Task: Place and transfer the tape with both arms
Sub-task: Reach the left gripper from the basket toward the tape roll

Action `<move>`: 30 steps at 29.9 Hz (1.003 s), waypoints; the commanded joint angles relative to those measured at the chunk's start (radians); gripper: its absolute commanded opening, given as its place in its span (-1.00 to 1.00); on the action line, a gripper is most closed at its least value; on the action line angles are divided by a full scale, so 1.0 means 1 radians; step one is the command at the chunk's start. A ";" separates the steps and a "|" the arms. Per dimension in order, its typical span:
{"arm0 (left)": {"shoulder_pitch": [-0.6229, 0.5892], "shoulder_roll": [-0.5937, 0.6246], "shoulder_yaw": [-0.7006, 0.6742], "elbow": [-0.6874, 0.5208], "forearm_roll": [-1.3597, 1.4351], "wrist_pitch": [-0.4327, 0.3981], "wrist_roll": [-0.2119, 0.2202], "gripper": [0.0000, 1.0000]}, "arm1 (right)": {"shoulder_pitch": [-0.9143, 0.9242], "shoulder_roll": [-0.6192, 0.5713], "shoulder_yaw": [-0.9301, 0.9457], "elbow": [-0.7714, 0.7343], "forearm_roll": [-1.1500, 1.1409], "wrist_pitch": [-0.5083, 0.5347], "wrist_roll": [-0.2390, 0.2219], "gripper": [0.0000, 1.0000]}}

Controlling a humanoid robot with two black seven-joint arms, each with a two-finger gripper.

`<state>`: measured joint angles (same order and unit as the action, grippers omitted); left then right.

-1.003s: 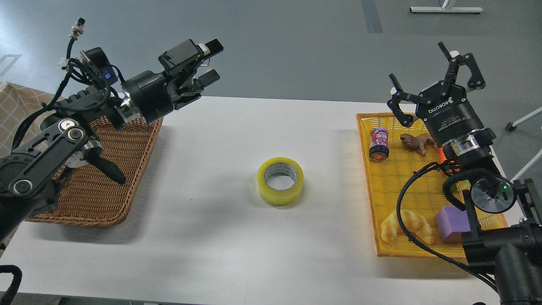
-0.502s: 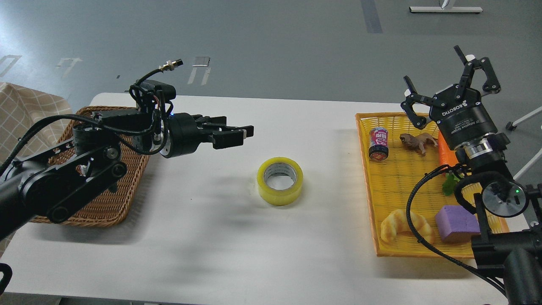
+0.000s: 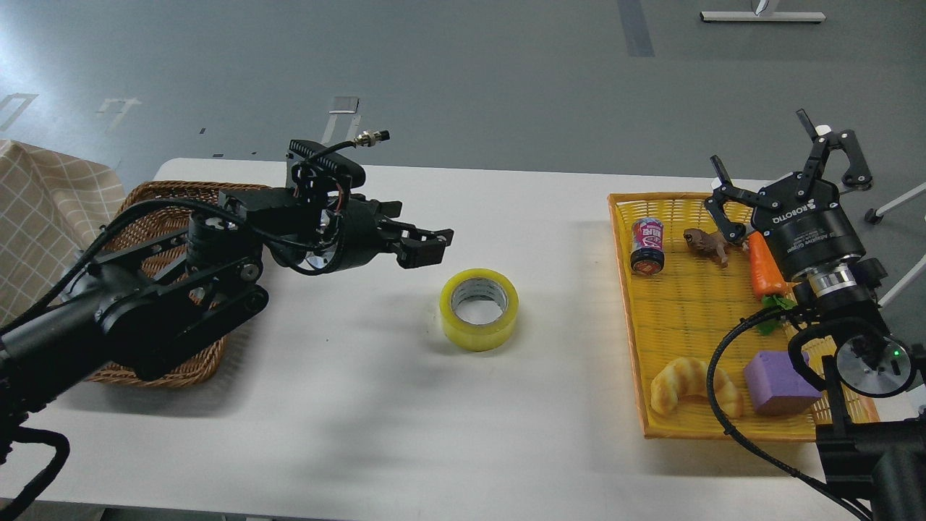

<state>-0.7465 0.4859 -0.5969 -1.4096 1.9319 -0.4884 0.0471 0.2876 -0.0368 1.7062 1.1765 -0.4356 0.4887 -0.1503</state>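
The tape [image 3: 479, 309], a yellow translucent roll with a grey-white core, lies flat on the white table [image 3: 362, 405] near its middle. My left gripper [image 3: 432, 246] hovers just up and left of the roll, pointing right, a short gap from it. Its fingers look apart and hold nothing. My right gripper [image 3: 765, 153] is open and empty. It points up above the far right corner of the yellow tray [image 3: 623, 239], far from the tape.
A brown wicker basket [image 3: 163, 194] sits at the left, under my left arm. The yellow tray holds a can [image 3: 647, 246], a brown toy animal [image 3: 709, 243], a carrot [image 3: 765, 266], a croissant [image 3: 687, 387] and a purple cube [image 3: 778, 382]. A checked cloth [image 3: 36, 210] lies at the far left.
My left arm swung down from above the basket and moved right, close to the tape. My right arm drew back to the right, uncovering the carrot. The tape has not moved.
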 commanded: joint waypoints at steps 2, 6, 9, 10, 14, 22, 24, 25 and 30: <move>-0.010 -0.049 0.005 0.008 0.019 0.000 0.056 0.95 | -0.001 0.002 0.003 0.000 0.000 0.000 0.000 1.00; -0.013 -0.092 0.018 0.032 0.022 0.000 0.120 0.96 | -0.001 0.000 0.004 -0.001 0.020 0.000 0.000 1.00; -0.025 -0.108 0.052 0.075 0.022 0.000 0.146 0.96 | -0.001 0.000 0.004 -0.001 0.021 0.000 0.000 1.00; -0.031 -0.112 0.077 0.093 0.021 0.000 0.148 0.95 | -0.001 0.002 0.004 -0.001 0.021 0.000 0.000 1.00; -0.033 -0.115 0.118 0.110 0.019 0.000 0.157 0.95 | -0.001 0.000 0.004 -0.001 0.021 0.000 0.000 1.00; -0.030 -0.170 0.147 0.153 0.016 0.000 0.163 0.95 | -0.001 0.002 0.003 -0.003 0.021 0.000 0.000 1.00; -0.031 -0.197 0.147 0.165 0.016 0.000 0.163 0.94 | -0.002 0.000 0.003 -0.005 0.021 0.000 0.000 1.00; -0.031 -0.204 0.147 0.172 0.016 0.000 0.163 0.94 | -0.002 0.000 0.004 -0.005 0.021 0.000 0.000 1.00; -0.030 -0.246 0.147 0.230 0.015 0.000 0.163 0.93 | -0.002 0.000 0.003 -0.009 0.023 0.000 0.000 1.00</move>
<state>-0.7762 0.2636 -0.4495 -1.2147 1.9473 -0.4887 0.2109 0.2853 -0.0358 1.7093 1.1678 -0.4133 0.4887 -0.1502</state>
